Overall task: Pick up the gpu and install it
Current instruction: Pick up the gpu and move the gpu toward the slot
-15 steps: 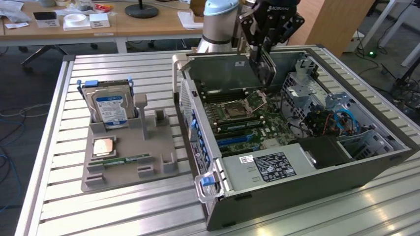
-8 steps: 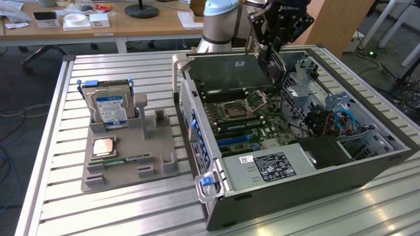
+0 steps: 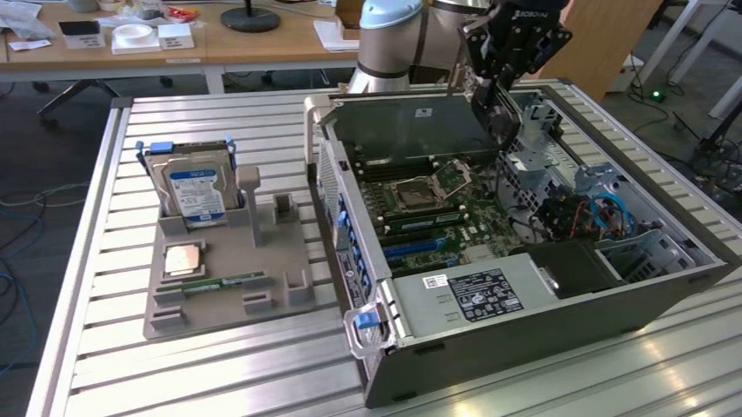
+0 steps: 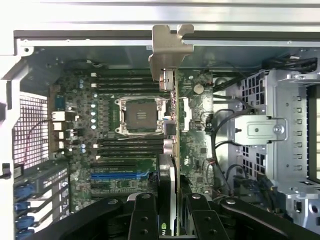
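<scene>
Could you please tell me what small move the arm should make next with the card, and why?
Probably start turning the gpu at this height to line it up with the blue slot. The fingers are clamped on it, and it hangs edge-on over the board near the CPU socket, apart from that slot, so lowering here would likely strike the board rather than seat the card.

On slatted aluminium counter (image 3: 99,261), toward the exterior view's left: grey plastic holder tray (image 3: 226,261). Upright in its far slot, silver hard drive with blue-white label (image 3: 195,193). Lying flat nearer, copper-coloured square chip (image 3: 182,259), just beside narrow green memory stick (image 3: 221,283). Far behind, wooden desk (image 3: 232,48).
</scene>
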{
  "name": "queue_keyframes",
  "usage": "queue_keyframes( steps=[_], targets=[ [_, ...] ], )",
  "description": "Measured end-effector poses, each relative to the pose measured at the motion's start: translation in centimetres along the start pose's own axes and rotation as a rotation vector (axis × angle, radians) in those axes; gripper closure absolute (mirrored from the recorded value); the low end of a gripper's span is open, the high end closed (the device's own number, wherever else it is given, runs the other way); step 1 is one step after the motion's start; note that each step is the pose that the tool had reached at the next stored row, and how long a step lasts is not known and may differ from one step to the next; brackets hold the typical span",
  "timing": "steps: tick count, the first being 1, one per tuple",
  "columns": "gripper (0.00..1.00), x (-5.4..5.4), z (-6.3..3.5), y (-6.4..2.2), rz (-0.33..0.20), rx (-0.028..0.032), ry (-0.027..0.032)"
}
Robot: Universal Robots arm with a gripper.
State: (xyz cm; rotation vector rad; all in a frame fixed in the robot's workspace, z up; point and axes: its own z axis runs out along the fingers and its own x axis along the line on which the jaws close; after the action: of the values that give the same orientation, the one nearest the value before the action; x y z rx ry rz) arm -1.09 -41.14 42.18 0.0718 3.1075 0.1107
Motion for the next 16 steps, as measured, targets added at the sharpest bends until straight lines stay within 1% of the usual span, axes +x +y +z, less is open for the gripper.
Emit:
queue_keyframes(
  steps=[16],
  targets=[
    [0.73,-4.7,0.18,0.46,0.0,-0.0002,0.0]
  ],
)
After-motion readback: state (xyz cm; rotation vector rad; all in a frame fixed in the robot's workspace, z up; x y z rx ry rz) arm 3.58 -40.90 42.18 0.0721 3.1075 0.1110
